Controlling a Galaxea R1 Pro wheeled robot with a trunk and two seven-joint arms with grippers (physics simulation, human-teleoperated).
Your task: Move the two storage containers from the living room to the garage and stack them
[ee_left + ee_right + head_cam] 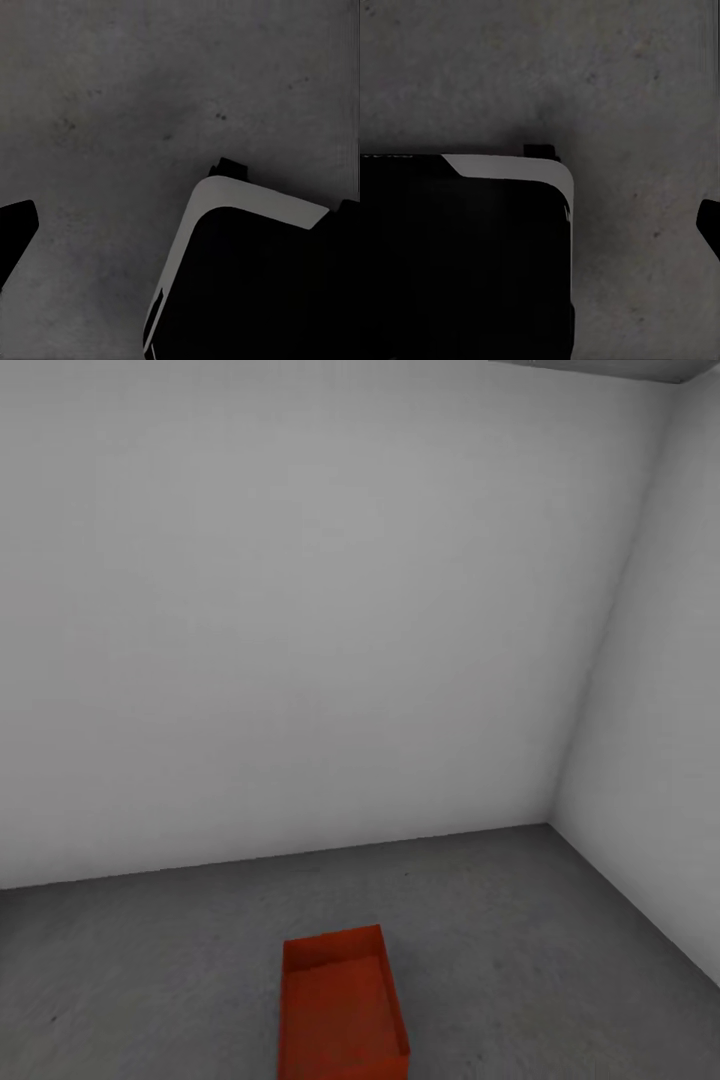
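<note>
A: What's the biggest thing in sight?

B: The white walls (300, 610) of the garage, meeting in a corner at the right, then the dark grey floor (520, 920) below them.

A: And the task's things?

B: One storage container (343, 1005), orange-red and open-topped, sits on the floor low in the head view, well away from both walls, its long side running away from the robot. It looks empty and level. I see no second container here.

A: So one box is placed?

B: I'd judge so. The other remains to be brought and stacked on it.

A: The tools?

B: Both wrist views look down at the concrete past the robot's dark, white-edged base (255, 277). A dark sliver at the frame edge (13, 232) may be a finger of the left tool, and a similar one (711, 225) may belong to the right, but I cannot tell whether either tool is spread or pressed together.

A: How to do the next part well?

B: Note this box's spot and heading; when stacking, line the second up squarely with it and lower it level so it does not tip or slide off.
</note>
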